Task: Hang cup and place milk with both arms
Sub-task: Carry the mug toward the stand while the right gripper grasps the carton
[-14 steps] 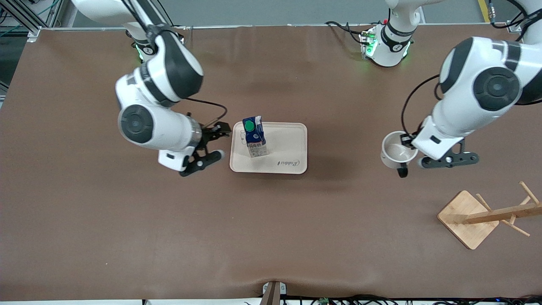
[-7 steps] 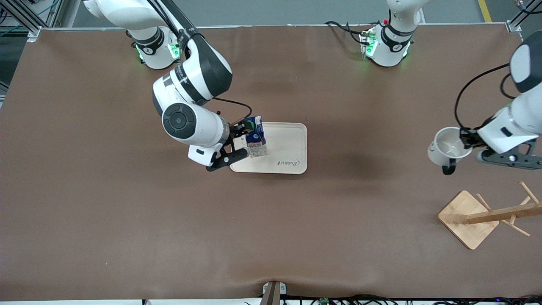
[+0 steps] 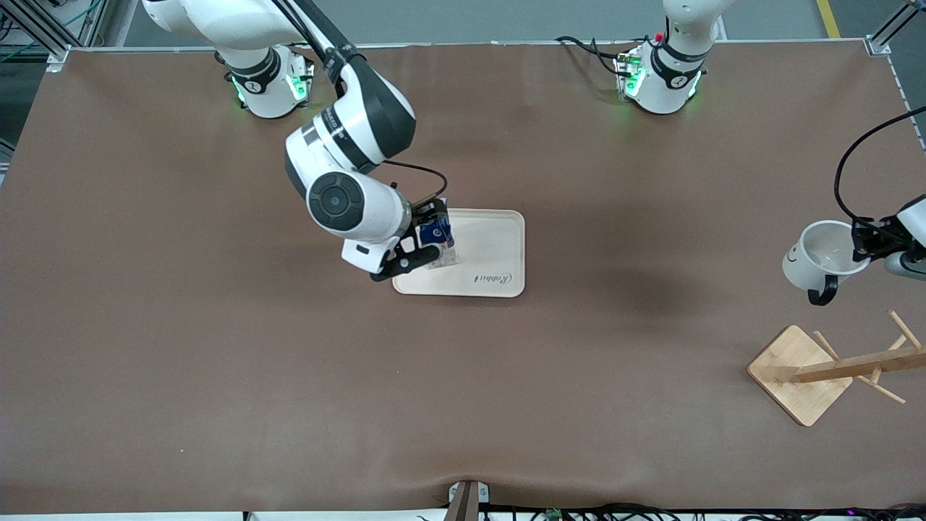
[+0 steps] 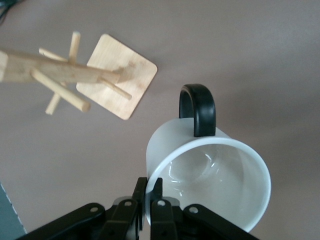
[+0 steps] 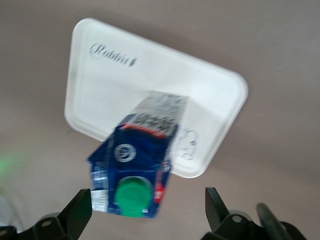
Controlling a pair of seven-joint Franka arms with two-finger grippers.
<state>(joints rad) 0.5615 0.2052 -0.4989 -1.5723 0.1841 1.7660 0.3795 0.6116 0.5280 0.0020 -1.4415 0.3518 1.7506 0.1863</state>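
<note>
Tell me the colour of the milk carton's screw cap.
Green. The cap on the milk shows best in the right wrist view.

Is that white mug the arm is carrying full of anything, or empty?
Empty. The left wrist view looks straight into the mug, showing only its bare white inside. The left gripper pinches its rim, carrying it tilted.

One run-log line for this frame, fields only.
left gripper: shut on cup rim, over table near wooden rack | right gripper: open around milk on tray
</note>
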